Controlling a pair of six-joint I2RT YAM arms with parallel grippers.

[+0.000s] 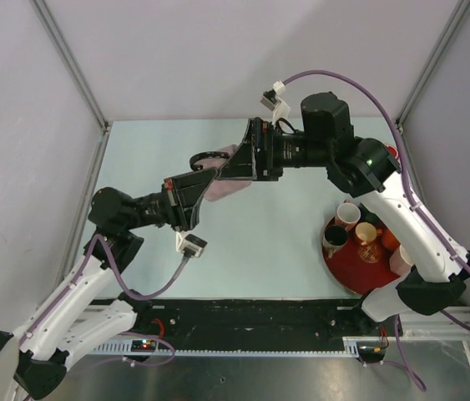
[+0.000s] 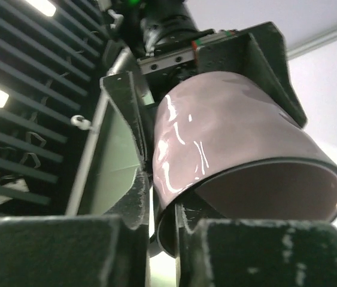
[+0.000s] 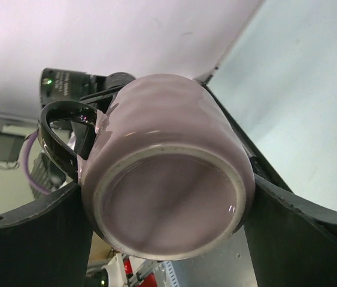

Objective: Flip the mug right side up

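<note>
Above the table (image 1: pixel 268 242): pink mug (image 1: pixel 216 189) held aloft on its side, between both grippers.
Right gripper (image 1: pixel 236 167): clamped across the mug's body, base toward its camera.
Left gripper (image 1: pixel 194 194): pinching the mug's rim wall.
Red tray (image 1: pixel 343 280): holds cups, far right.

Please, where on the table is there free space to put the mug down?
The widest bare patch of the table lies nearer than the held mug, between the left arm and the red tray. The strip along the back wall is bare too. The right side is crowded: cups fill the tray, under the right arm.
</note>
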